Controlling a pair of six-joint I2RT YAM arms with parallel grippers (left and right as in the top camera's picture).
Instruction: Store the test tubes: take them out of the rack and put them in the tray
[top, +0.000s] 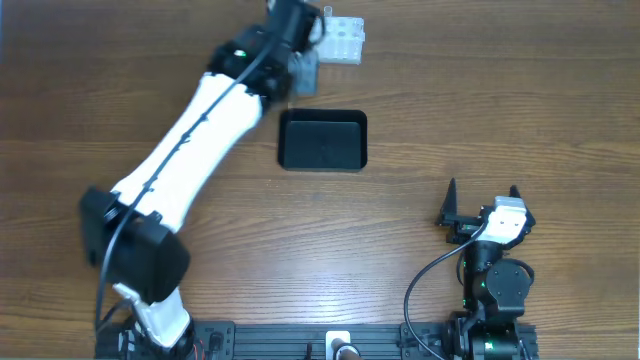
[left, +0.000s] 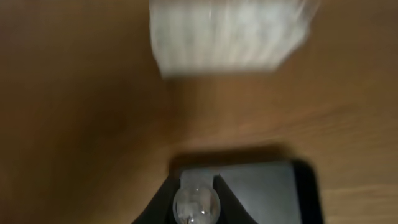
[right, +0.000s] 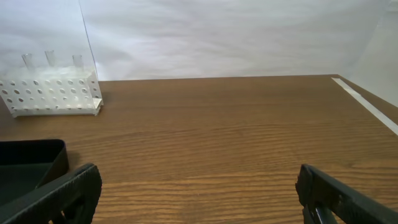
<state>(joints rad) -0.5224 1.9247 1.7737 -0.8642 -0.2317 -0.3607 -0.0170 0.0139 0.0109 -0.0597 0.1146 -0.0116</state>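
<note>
The white perforated test tube rack (top: 343, 40) stands at the table's far edge, and three clear tubes stick up from the rack (right: 53, 93) in the right wrist view. Just in front of it lies the empty black tray (top: 323, 140). My left gripper (top: 300, 68) hangs between rack and tray, shut on a clear test tube (left: 196, 202) whose round end shows between the dark fingers (left: 155, 208). Below that tube lies the tray (left: 267, 186), with the blurred rack (left: 230, 34) beyond it. My right gripper (top: 482, 212) rests open near its base, nothing between its fingers (right: 68, 190).
Bare wooden tabletop (top: 500, 100) stretches to the right of the tray and rack. A white wall (right: 236, 37) rises behind the table's far edge. The left arm (top: 190, 140) crosses the table's left half diagonally.
</note>
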